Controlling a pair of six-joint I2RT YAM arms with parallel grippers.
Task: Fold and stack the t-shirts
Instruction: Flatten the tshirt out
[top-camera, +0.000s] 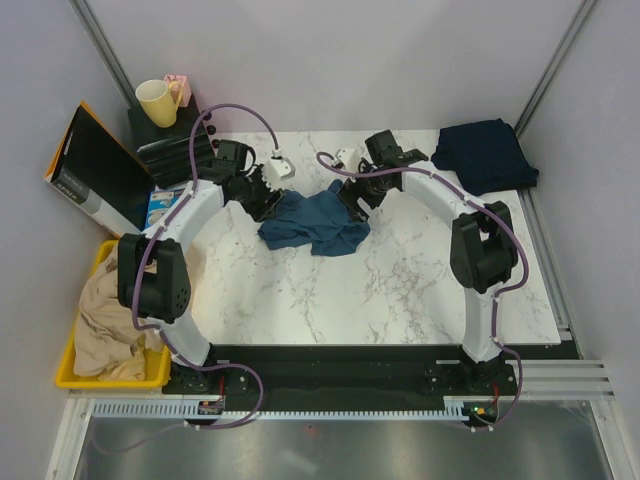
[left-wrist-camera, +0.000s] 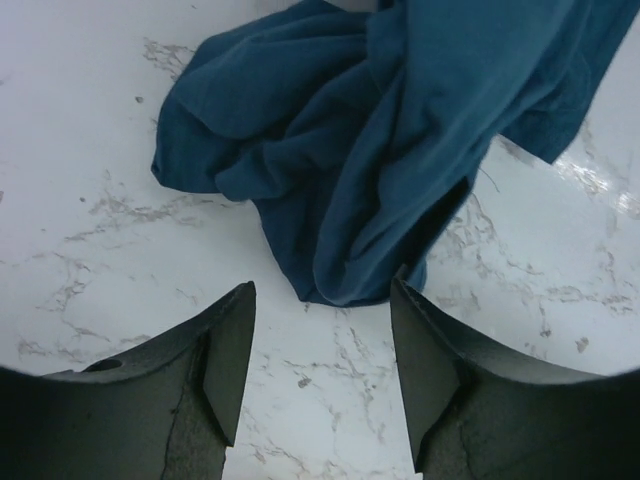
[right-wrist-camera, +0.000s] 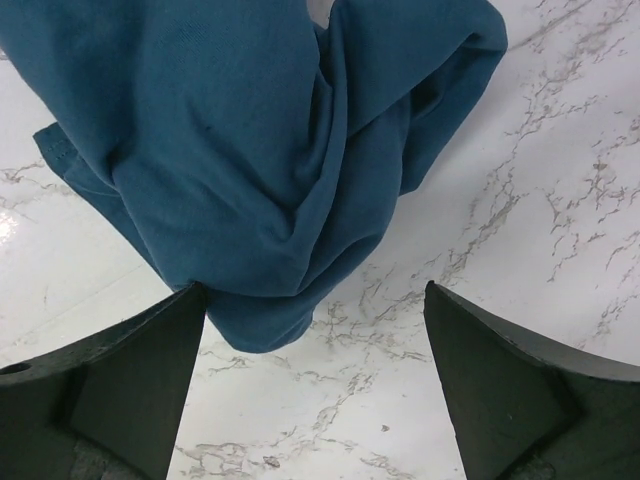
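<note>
A steel-blue t-shirt (top-camera: 312, 223) lies crumpled in a heap on the marble table, at mid-back. It fills the upper part of the left wrist view (left-wrist-camera: 380, 140) and of the right wrist view (right-wrist-camera: 250, 150). A darker navy t-shirt (top-camera: 486, 152) lies folded at the back right corner. My left gripper (top-camera: 262, 200) is open and empty just left of the heap; its fingers (left-wrist-camera: 228, 360) frame bare marble. My right gripper (top-camera: 352, 200) is open and empty at the heap's right edge, with its fingers (right-wrist-camera: 140, 370) wide apart.
A yellow bin (top-camera: 75, 375) of beige cloth stands at the front left edge. A black box (top-camera: 95, 168), a yellow mug (top-camera: 156, 102) and a black stand are at the back left. Bare marble (top-camera: 380, 290) lies in front of the heap.
</note>
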